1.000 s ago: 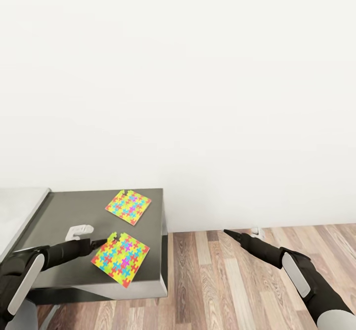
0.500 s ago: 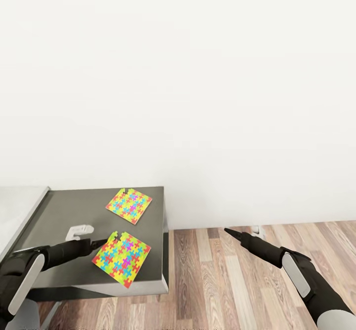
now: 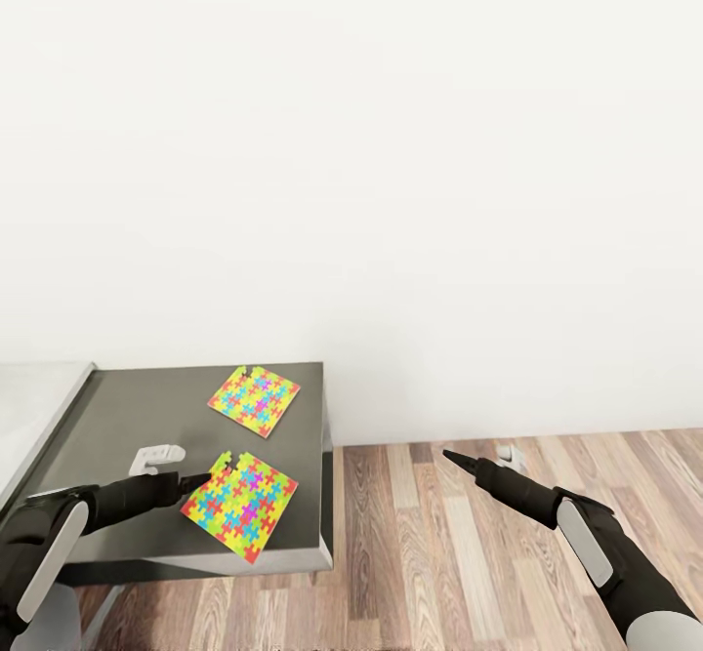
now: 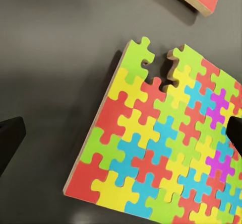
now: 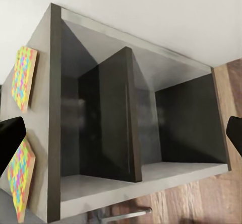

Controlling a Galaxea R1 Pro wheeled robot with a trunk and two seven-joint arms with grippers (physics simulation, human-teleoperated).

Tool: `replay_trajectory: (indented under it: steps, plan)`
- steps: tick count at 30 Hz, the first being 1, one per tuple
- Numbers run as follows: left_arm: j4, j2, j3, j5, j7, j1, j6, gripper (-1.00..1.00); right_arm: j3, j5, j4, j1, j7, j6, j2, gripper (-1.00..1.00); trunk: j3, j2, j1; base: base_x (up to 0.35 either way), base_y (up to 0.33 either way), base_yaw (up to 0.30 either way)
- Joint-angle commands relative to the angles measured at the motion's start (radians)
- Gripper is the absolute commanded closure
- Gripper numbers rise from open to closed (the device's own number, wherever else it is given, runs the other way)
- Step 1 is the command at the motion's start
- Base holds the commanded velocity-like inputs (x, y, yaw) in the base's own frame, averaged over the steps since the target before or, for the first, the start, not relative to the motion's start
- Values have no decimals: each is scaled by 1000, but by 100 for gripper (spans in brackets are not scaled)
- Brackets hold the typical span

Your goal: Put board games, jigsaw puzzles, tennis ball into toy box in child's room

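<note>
Since earlier: whole head view slid a little, so the camera moved; claws and puzzles keep their places
Head view: near jigsaw puzzle (image 3: 239, 506) and far jigsaw puzzle (image 3: 254, 398) lie flat on the dark surface (image 3: 117, 417); left claw (image 3: 200, 480) at the near one's edge, right claw (image 3: 451, 457) over the floor (image 3: 439, 553)
Left wrist view: left claw (image 4: 121, 131) spread wide over the near puzzle, holding nothing
Right wrist view: right claw (image 5: 121, 131) wide, empty, facing open shelves (image 5: 146, 128)
Progress: both puzzles not yet picked; toy box unseen, so the rest I cannot judge

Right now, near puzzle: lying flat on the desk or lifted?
Flat. The near puzzle lies on the dark desk top, no edge raised; the left hand, open, is at its edge.
</note>
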Motion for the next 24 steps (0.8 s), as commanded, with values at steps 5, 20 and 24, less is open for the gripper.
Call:
replay_trajectory:
  steps: [5,20,24]
  plan:
    - [0,0,1,2,-2,-1,6,-100,-1,-6,1,-1,1,7,0,-100,-10,-2,0,0,0,0]
    - [0,0,1,1,-2,0,6,-100,-1,-6,1,-1,1,7,0,-100,-34,-2,0,0,0,0]
    - [0,0,1,1,-2,-1,6,-100,-1,-6,1,-1,1,7,0,-100,-41,-2,0,0,0,0]
